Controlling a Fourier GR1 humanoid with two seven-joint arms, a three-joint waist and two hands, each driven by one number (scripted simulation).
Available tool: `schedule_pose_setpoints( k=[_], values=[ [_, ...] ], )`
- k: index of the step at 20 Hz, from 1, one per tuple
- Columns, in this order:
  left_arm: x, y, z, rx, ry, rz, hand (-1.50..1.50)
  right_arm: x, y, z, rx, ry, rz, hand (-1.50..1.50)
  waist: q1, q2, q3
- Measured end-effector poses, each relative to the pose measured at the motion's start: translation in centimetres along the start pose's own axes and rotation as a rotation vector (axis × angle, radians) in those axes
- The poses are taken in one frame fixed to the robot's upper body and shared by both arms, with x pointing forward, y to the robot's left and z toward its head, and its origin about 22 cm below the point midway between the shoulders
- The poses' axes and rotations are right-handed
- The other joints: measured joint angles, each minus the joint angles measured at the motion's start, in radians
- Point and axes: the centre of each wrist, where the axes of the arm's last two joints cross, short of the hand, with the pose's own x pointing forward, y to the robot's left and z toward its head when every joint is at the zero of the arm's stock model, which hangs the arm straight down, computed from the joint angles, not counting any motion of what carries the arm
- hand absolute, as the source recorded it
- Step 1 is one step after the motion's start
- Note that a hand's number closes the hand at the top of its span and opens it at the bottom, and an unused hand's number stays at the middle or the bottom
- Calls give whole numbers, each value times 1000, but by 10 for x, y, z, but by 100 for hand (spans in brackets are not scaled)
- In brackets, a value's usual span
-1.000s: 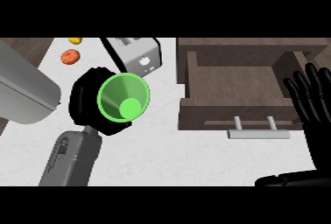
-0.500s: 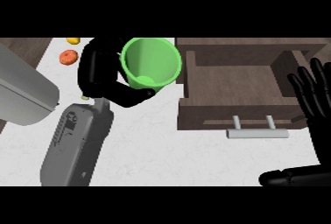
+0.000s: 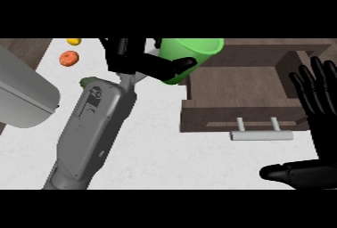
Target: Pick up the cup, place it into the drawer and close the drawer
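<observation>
Cup [image 3: 191, 53] top cut off, gripped by curled left hand [image 3: 141, 62]; right hand [image 3: 322, 116] open, resting.

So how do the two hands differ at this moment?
The left hand is curled round the green cup; the right hand is open and holds nothing. The left is up near the drawer's far corner; the right rests at the view's right edge. Both are black.

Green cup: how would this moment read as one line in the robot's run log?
phase: carry | left hand: shut on green cup, at drawer's left rim | drawer: open | right hand: open, resting at right edge
</observation>
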Motion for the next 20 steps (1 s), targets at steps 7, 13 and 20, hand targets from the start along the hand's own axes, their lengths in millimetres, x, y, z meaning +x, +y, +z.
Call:
schedule_pose_setpoints(
  k=[7, 13, 20],
  values=[
    [-14, -17, -23, -8, 56, -41, 150, 4, 2, 6, 4, -3, 3, -150, -7, 1, 0],
    [-24, -38, -39, 2, 88, -71, 150, -7, 5, 6, 14, -6, -3, -150, -18, 4, 0],
    [-45, -54, -37, 5, 143, -111, 150, -9, 3, 1, 23, -14, -1, -150, -35, 8, 0]
  ],
)
